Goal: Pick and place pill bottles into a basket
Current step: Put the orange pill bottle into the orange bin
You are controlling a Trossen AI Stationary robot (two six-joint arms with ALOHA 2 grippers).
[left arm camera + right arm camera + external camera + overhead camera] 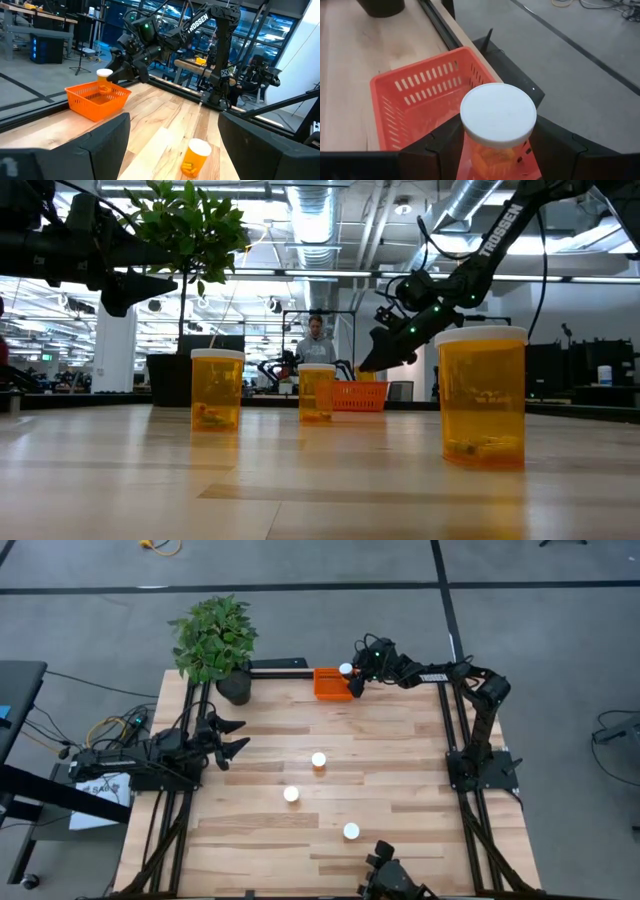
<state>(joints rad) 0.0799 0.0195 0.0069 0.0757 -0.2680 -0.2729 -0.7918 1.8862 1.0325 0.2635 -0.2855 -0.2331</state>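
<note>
The orange basket (326,683) stands at the table's far edge; it also shows in the right wrist view (415,95) and the left wrist view (97,100). My right gripper (352,680) is shut on a white-capped amber pill bottle (498,114) held over the basket's right end. Three more pill bottles stand upright on the table: one at mid-table (318,760), one nearer (291,795), one near the front (351,831). My left gripper (235,737) is open and empty at the table's left side. My right gripper pinches the bottle's amber body just below the cap (490,157) between its two fingers (435,150), one on each side. The fingers reach in from the table's right, slanting down. The bottle is upright, cap up, lifted clear above the basket's right end (104,75).
A potted plant in a black pot (233,688) stands left of the basket at the far left. A dark rail (280,667) runs behind the basket. A camera mount (392,875) sits at the front edge. A person (316,340) stands in the room beyond.
</note>
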